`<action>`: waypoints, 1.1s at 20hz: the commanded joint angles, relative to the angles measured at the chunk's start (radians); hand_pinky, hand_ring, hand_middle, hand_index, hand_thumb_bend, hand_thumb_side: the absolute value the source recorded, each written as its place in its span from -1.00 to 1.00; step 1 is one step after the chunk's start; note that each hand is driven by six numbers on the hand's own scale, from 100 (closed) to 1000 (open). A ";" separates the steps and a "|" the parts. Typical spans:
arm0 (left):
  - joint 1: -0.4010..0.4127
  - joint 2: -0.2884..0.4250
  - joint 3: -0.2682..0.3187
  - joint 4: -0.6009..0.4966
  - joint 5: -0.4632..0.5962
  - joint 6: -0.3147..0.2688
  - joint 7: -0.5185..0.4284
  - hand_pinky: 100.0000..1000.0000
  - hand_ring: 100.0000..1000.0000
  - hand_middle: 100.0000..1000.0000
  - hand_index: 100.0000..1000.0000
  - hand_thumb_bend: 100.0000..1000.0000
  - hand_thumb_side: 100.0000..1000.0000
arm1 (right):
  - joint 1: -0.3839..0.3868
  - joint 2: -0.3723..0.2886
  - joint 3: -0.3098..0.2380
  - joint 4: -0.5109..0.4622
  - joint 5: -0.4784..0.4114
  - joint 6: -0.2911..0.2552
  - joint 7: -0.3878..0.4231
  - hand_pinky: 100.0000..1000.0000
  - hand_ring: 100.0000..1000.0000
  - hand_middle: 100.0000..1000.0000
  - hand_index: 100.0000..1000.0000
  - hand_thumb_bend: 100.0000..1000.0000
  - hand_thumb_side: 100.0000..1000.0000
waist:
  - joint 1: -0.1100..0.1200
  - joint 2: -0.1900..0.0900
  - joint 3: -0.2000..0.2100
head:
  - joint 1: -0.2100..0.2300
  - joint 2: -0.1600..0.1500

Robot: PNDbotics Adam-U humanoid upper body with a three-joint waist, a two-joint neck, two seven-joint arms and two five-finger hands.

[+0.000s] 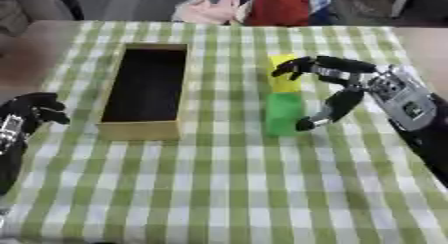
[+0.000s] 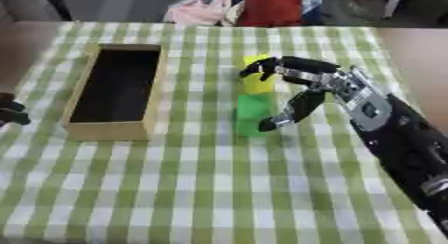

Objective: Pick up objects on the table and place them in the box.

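While right hand [image 1: 350, 83] fingers spread wide beside green block [image 1: 283, 114], left hand [image 1: 31, 112] open, fuller in left eye view.

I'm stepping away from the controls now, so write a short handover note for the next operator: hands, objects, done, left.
Right hand: open, fingers and thumb spread around the yellow block and green block, not yet closed on either.
Left hand: idle at the left edge, fingers open, holding nothing.
Objects: both blocks lie end to end on the checked cloth, right of the box.
Done: nothing shows inside the box.
Left: grasp each block and place it in the box.
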State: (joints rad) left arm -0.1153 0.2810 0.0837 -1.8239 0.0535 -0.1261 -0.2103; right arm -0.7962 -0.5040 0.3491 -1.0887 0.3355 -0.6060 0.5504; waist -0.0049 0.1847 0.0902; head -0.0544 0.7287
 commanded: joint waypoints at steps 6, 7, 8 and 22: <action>-0.017 0.010 -0.004 -0.015 0.004 -0.001 -0.006 0.48 0.08 0.12 0.45 -1.00 0.68 | -0.024 0.014 -0.024 0.050 0.078 -0.171 0.114 0.58 1.00 0.68 0.83 0.20 0.10 | 0.002 -0.008 0.013 | -0.007 -0.006; -0.017 0.010 -0.004 -0.015 0.004 0.000 -0.007 0.48 0.08 0.12 0.45 -1.00 0.68 | -0.024 0.016 -0.025 0.056 0.087 -0.175 0.108 0.57 1.00 0.65 0.81 0.19 0.11 | 0.002 -0.007 0.015 | -0.007 -0.006; -0.018 0.010 -0.004 -0.015 0.004 -0.001 -0.007 0.48 0.08 0.12 0.45 -1.00 0.68 | -0.023 0.018 -0.027 0.062 0.097 -0.179 0.101 0.56 1.00 0.62 0.80 0.19 0.11 | 0.002 -0.007 0.016 | -0.007 -0.006; -0.016 0.008 -0.003 -0.015 0.005 0.000 -0.006 0.48 0.08 0.12 0.45 -1.00 0.69 | -0.020 0.022 -0.047 0.091 0.250 -0.218 -0.090 0.25 0.54 -0.18 0.14 -0.25 -0.28 | 0.005 -0.008 0.014 | -0.008 -0.003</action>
State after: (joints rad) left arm -0.1237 0.2803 0.0781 -1.8239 0.0560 -0.1263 -0.2141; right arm -0.8009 -0.4688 0.3125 -0.9970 0.5634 -0.7491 0.4074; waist -0.0027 0.1911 0.1043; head -0.0604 0.7286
